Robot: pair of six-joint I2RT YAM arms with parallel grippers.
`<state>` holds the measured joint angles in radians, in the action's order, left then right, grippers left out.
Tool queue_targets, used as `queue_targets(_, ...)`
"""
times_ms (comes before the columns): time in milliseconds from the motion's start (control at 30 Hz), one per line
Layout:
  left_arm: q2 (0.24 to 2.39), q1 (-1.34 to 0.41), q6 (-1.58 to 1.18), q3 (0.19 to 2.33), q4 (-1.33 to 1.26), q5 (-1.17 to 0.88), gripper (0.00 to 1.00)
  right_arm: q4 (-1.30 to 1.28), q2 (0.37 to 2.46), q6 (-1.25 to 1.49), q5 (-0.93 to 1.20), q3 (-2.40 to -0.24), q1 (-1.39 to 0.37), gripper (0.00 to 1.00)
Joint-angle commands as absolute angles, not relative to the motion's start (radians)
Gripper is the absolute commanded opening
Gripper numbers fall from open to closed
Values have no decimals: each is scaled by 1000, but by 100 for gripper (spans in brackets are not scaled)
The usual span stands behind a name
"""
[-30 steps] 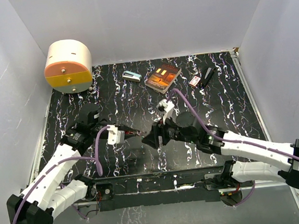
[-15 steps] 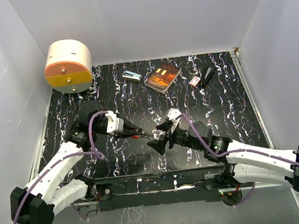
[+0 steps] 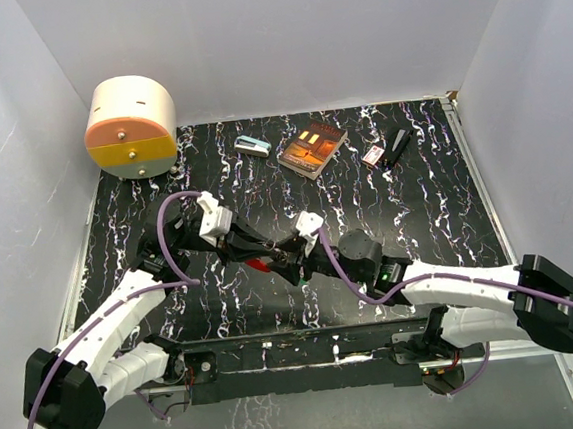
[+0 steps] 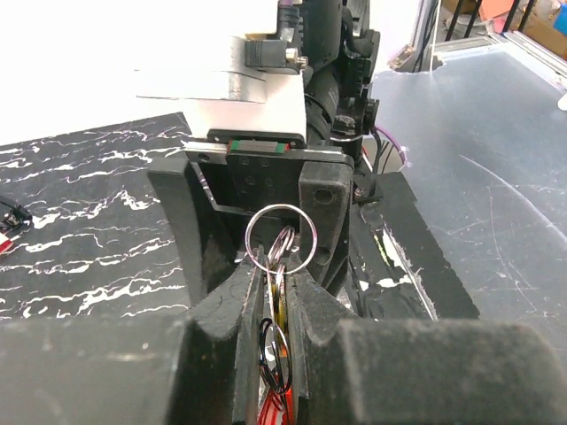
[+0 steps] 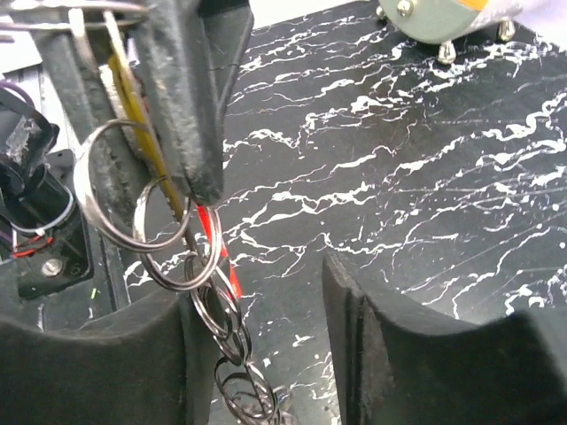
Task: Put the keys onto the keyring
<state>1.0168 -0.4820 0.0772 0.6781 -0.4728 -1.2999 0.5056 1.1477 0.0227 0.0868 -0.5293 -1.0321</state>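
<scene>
Above the near middle of the table (image 3: 415, 193), the keyring (image 4: 282, 237) is held in the air, pinched between the closed fingers of the left gripper (image 4: 276, 276). Linked smaller rings and the keys (image 3: 259, 266), of which a yellow and a red head can be made out, are gathered in the same pinch. The big loop is flanked by the parted fingers of the right gripper (image 5: 257, 288), by which nothing is gripped. A book (image 3: 312, 148) is seen at the far edge, well apart.
</scene>
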Motion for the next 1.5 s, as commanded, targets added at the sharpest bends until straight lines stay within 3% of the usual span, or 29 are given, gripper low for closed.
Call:
queue_targets(0, 997, -486, -48, 671, -579, -1343, 0, 661, 1167, 1, 111, -588, -1031, 43)
queue_targets(100, 993, -486, -19, 680, -527, -1325, 14, 633, 1174, 11, 121, -603, -1031, 10)
queue_targets(267, 996, -486, -21, 679, -521, -1211, 30, 630, 1153, 51, 125, -589, -1030, 8)
queue_targets(367, 998, -475, -63, 696, -552, -1069, 48, 659, 1123, 78, 93, -555, -1031, 8)
queue_targets(433, 1001, -467, -89, 710, -579, -992, 55, 698, 1095, 94, 55, -516, -1031, 8)
queue_targets(700, 1011, -413, -220, 688, -661, -861, 62, 928, 1012, 163, -68, -381, -1031, 8)
queue_targets(1033, 1075, -397, -318, 615, -813, -1089, 59, 1007, 995, 200, -42, -357, -1031, 8)
queue_targets(1467, 1109, -407, -426, 599, -929, -1189, 57, 1033, 1054, 225, 11, -382, -1031, 8)
